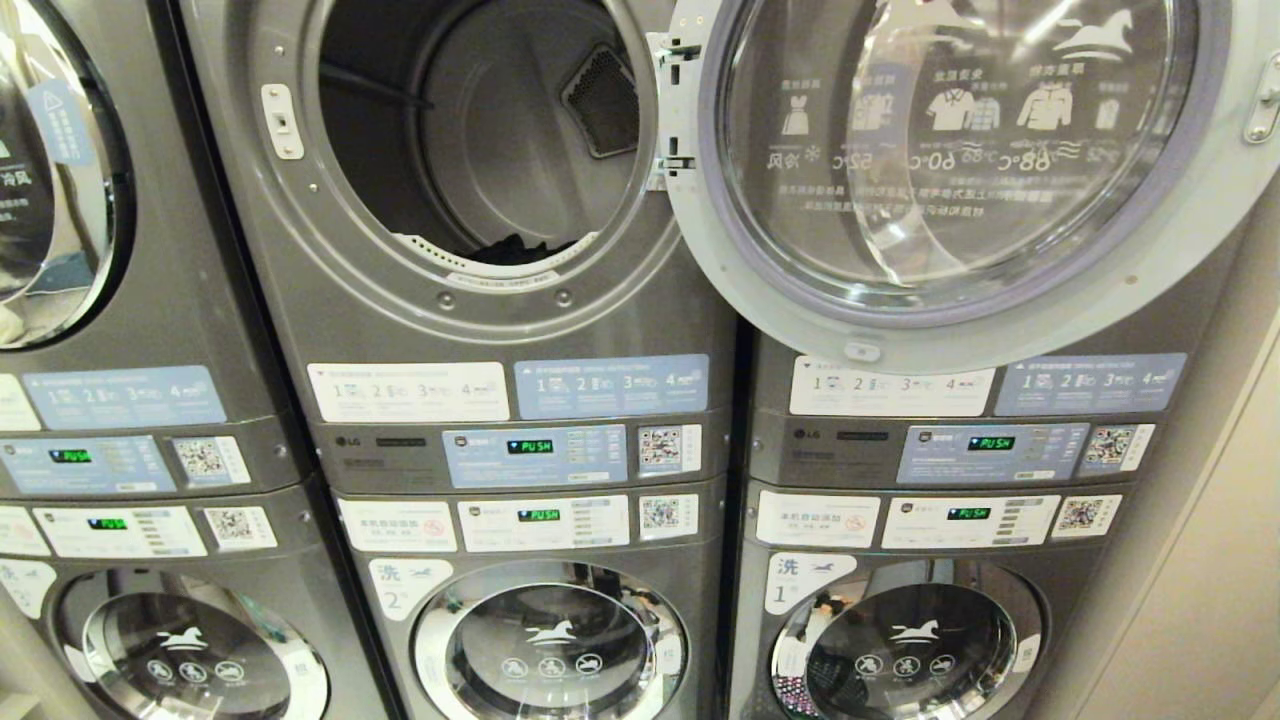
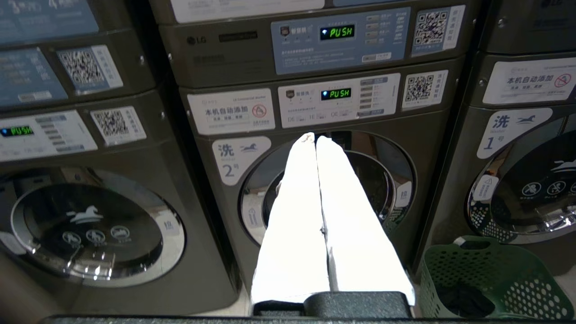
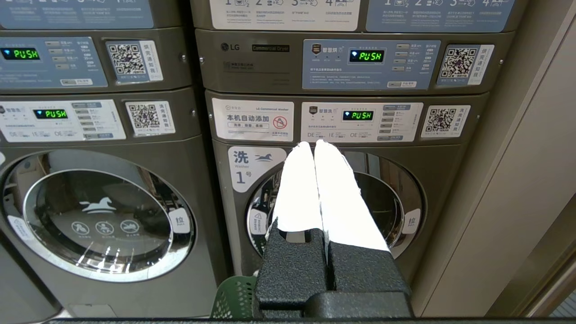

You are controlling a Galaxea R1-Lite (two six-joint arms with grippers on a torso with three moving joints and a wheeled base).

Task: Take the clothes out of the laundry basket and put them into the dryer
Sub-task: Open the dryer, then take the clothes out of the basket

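I am looking through the head camera at three stacks of machines, each a dryer above a washer, so I am counting three washer doors along the bottom. On the left, a closed dryer door point(image 1: 40, 170) is showing only at the frame's edge. In the middle, the dryer point(image 1: 480, 140) is standing open, and a small dark heap of clothes point(image 1: 515, 250) is lying at the bottom of its drum, just behind the rim. Its open door point(image 1: 960, 160) is swinging out to the right, covering the top machine of the right stack. Six green "PUSH" displays are glowing, two per stack.

Neither arm is appearing in the head view. The left gripper point(image 2: 315, 137) is hanging in front of washer number 2 point(image 2: 324, 189), its white fingers pressed together and holding nothing. Beside it, on the floor in front of washer number 1, the green laundry basket point(image 2: 517, 270) is sitting upright with one dark garment point(image 2: 465, 299) lying in its bottom.

The right gripper point(image 3: 313, 144) is hanging in front of washer number 1 point(image 3: 337, 198), its fingers also pressed together and empty, with the basket's green rim peeking out just below it.
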